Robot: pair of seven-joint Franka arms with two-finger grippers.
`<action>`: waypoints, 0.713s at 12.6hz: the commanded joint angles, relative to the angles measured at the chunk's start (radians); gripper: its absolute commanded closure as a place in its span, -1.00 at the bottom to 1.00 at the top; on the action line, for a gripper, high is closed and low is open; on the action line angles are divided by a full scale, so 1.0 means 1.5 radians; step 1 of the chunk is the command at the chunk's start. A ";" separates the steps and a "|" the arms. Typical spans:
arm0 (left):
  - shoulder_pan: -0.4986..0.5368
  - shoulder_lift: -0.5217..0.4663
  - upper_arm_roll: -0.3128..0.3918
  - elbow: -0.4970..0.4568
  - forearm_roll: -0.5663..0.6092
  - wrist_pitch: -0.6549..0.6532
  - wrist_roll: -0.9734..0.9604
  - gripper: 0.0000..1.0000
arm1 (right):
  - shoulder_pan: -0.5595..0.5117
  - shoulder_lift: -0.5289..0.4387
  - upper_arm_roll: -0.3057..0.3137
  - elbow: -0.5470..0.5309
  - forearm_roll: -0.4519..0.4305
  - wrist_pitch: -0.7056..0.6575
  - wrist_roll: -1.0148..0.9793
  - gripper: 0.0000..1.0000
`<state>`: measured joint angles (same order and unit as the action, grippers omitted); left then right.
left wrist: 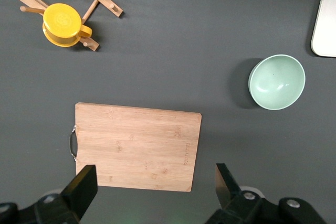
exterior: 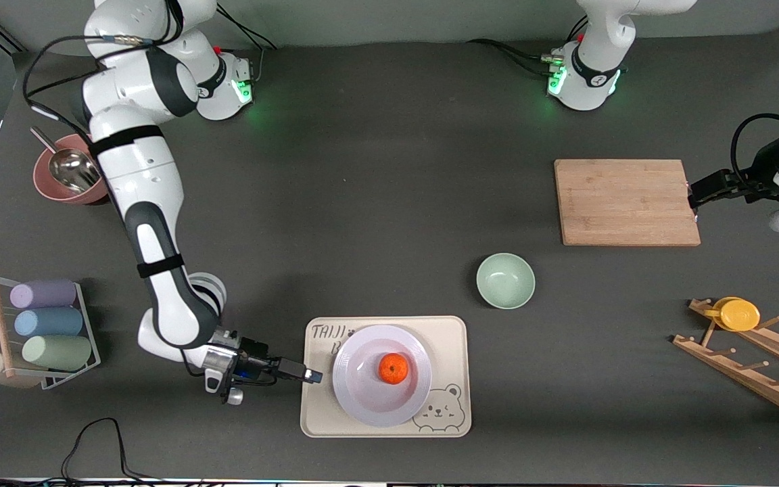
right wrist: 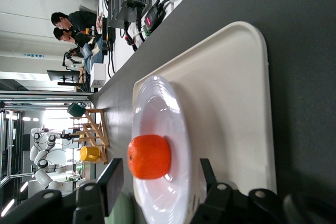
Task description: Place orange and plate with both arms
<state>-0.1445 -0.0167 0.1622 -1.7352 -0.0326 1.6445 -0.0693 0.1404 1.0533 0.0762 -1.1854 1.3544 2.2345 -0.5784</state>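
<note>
The orange (exterior: 393, 368) is seen resting in the middle of the plate (exterior: 362, 399), which is set on the tray (exterior: 447, 338) nearest the front camera. The right gripper (exterior: 314, 376) is held low at the plate's rim toward the right arm's end, its fingers parted and level with the rim, nothing clamped. The left gripper (left wrist: 155, 182) is parked wide open over the cutting board (exterior: 626, 201), waiting. The green bowl (exterior: 505, 280) is seen empty.
</note>
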 commanded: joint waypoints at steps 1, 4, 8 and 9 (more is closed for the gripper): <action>-0.010 -0.026 0.004 -0.032 0.015 0.019 -0.012 -1.00 | -0.022 -0.143 -0.029 -0.146 -0.084 -0.064 0.054 -0.44; -0.008 -0.026 0.004 -0.039 0.015 0.025 -0.011 -1.00 | -0.038 -0.261 -0.062 -0.243 -0.215 -0.115 0.057 -0.48; -0.007 -0.028 0.004 -0.043 0.015 0.026 -0.011 -1.00 | -0.041 -0.405 -0.109 -0.277 -0.486 -0.248 0.140 -0.77; -0.006 -0.028 0.004 -0.044 0.015 0.026 -0.011 -1.00 | -0.043 -0.437 -0.115 -0.277 -0.543 -0.279 0.162 -0.82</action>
<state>-0.1449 -0.0222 0.1642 -1.7635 -0.0257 1.6628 -0.0699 0.0686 0.5238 -0.0758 -1.5354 0.6782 1.8774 -0.4063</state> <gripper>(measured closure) 0.000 0.172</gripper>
